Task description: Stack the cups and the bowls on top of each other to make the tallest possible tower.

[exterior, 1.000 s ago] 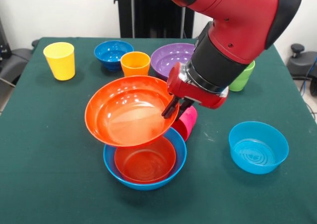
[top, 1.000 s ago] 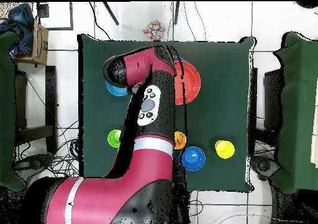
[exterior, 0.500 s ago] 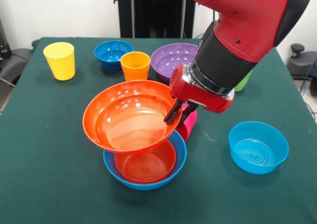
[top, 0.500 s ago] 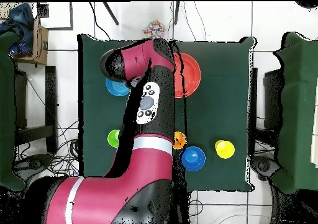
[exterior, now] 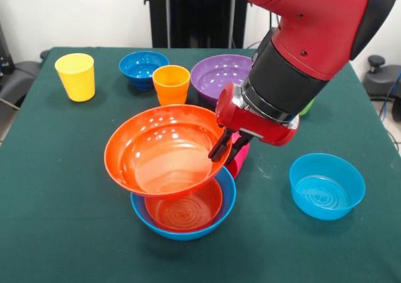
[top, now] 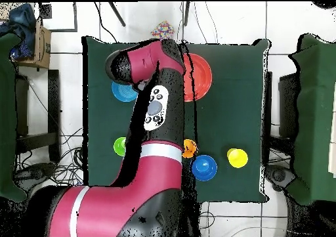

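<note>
Only the front view is showing the gripper (exterior: pixel 224 150) pinching the large orange bowl's (exterior: pixel 164 150) rim; the bowl is tilting, mouth up.

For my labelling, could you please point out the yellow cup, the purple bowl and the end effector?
yellow cup (exterior: pixel 76 77): front view, outer wall.
purple bowl (exterior: pixel 220 73): front view, inner surface.
end effector (exterior: pixel 226 150): front view, between fingertips on the large orange bowl's (exterior: pixel 164 150) rim.
</note>
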Motion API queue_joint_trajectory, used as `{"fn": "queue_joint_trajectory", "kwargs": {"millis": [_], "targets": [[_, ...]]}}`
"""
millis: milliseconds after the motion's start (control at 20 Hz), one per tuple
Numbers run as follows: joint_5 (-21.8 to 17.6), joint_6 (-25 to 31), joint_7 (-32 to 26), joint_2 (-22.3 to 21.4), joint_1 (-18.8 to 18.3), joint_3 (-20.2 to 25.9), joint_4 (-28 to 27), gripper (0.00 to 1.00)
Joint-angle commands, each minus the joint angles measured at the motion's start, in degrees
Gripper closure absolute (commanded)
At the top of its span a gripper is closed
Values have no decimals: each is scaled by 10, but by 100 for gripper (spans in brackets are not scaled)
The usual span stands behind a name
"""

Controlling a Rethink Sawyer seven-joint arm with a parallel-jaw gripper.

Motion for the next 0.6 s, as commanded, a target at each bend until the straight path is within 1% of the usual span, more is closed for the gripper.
{"fn": "queue_joint_trajectory", "kwargs": {"millis": [50,300,600], "targets": [[-24,-53,0,10,12,32,19,100],[-24,-82,22,17,16,26,34,100],[-19,-109,44,29,24,15,39,100]]}}
